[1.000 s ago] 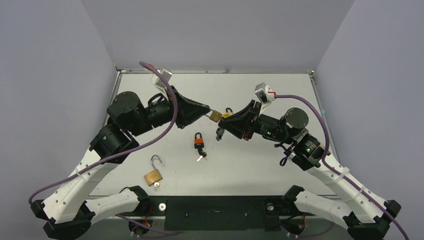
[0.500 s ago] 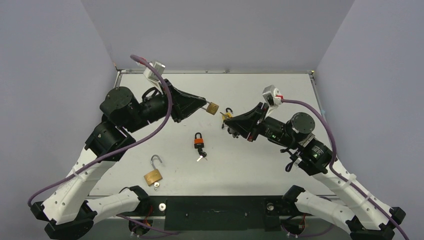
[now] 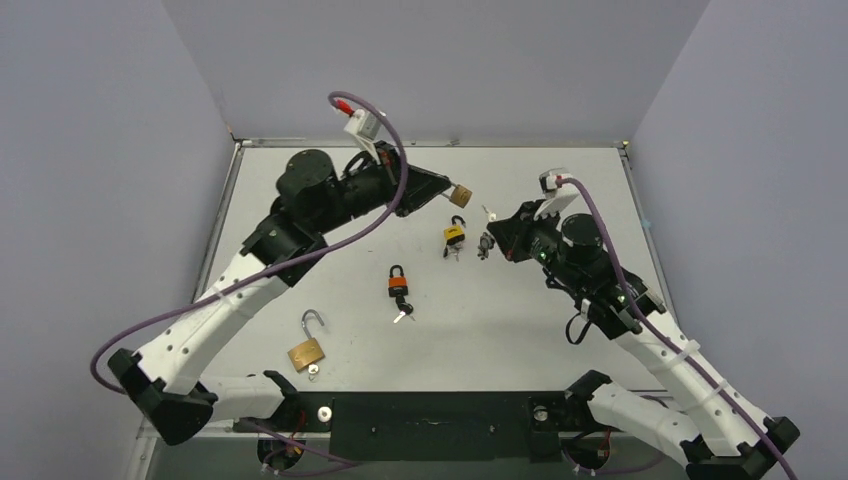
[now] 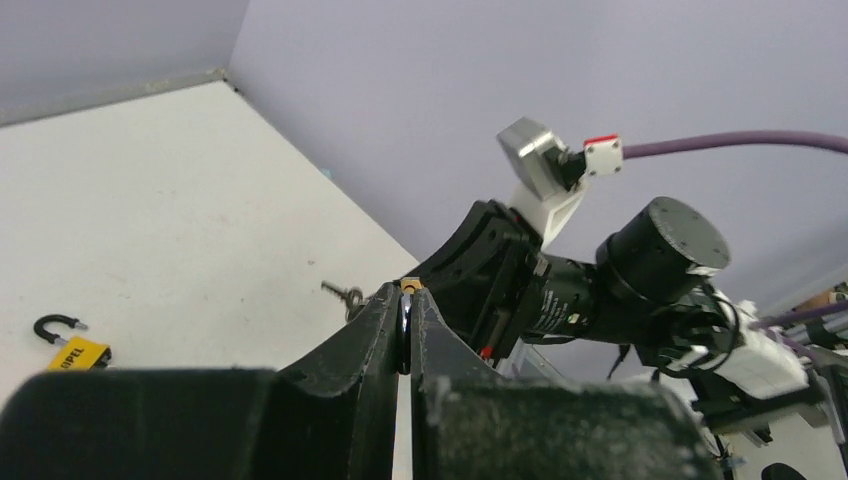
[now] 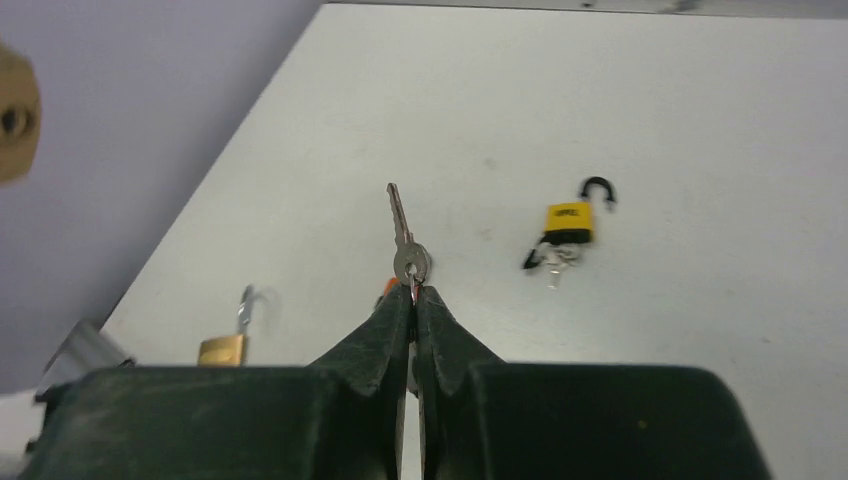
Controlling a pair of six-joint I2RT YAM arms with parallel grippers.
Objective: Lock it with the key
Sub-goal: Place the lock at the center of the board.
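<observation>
My left gripper (image 3: pixel 447 190) is shut on a small brass padlock (image 3: pixel 461 193) and holds it in the air over the back of the table. In the left wrist view the jaws are pressed together on its shackle, and only a brass corner (image 4: pixel 410 285) shows. My right gripper (image 3: pixel 498 228) is shut on the ring of a silver key (image 3: pixel 489 213), a short way right of the padlock and apart from it. In the right wrist view the key (image 5: pixel 404 240) sticks up from my shut gripper (image 5: pixel 413 292), and the padlock (image 5: pixel 14 115) is a blur at the far left.
A yellow padlock (image 3: pixel 454 235) with an open shackle and keys lies between the grippers. It also shows in the right wrist view (image 5: pixel 570 222). An orange padlock (image 3: pixel 398 284) with keys lies mid-table. A larger open brass padlock (image 3: pixel 306 350) lies front left.
My left arm has swung right and toward the back, carrying the brass padlock. My right gripper has drawn back to the right with the key. Padlock and key were close and are now apart.
</observation>
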